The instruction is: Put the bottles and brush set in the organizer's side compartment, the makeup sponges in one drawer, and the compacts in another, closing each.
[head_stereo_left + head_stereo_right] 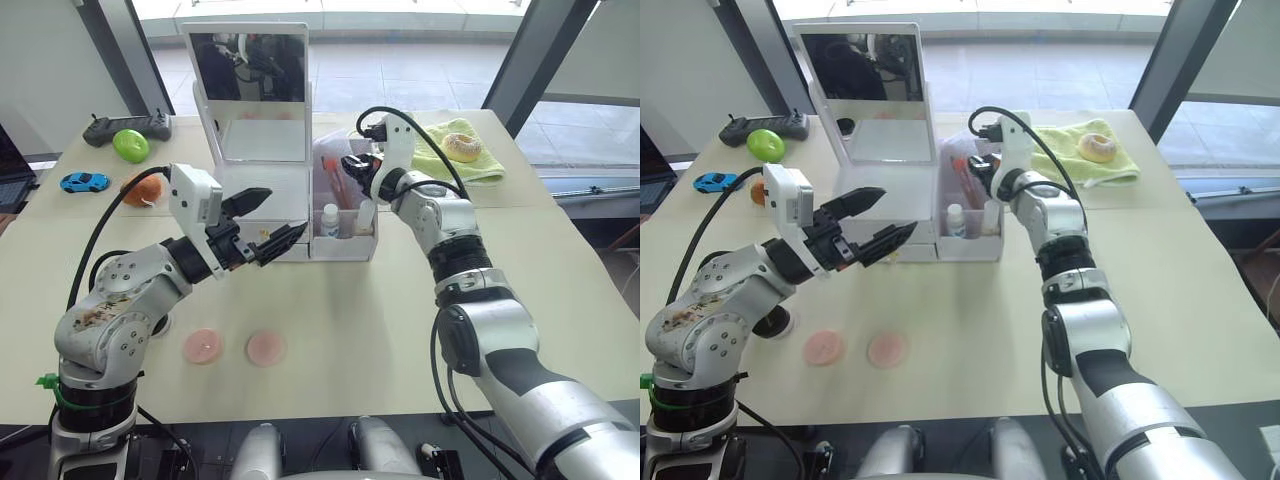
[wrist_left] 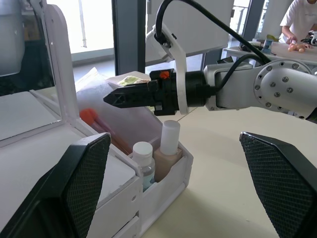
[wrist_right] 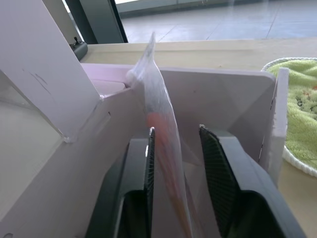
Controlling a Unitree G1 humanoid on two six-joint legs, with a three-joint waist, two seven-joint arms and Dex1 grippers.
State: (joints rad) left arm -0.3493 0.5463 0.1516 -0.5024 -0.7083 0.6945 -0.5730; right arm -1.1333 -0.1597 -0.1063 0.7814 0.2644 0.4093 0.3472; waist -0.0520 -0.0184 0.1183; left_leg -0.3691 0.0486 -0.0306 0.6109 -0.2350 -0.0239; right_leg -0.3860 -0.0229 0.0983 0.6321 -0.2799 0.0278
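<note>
Right gripper (image 3: 176, 173) lowering bagged brush set (image 3: 161, 124) into organizer (image 1: 345, 245) side compartment, jaws opening to release bag. Left gripper (image 1: 262, 225) gaping empty beside organizer.

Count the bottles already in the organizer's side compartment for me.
2: a small clear bottle with a white cap and a taller beige bottle, side by side at the compartment's front. The bagged brush set behind could hide more.

Two bottles (image 1: 331, 221) stand in the organizer's (image 1: 262, 203) right-hand compartment.
</note>
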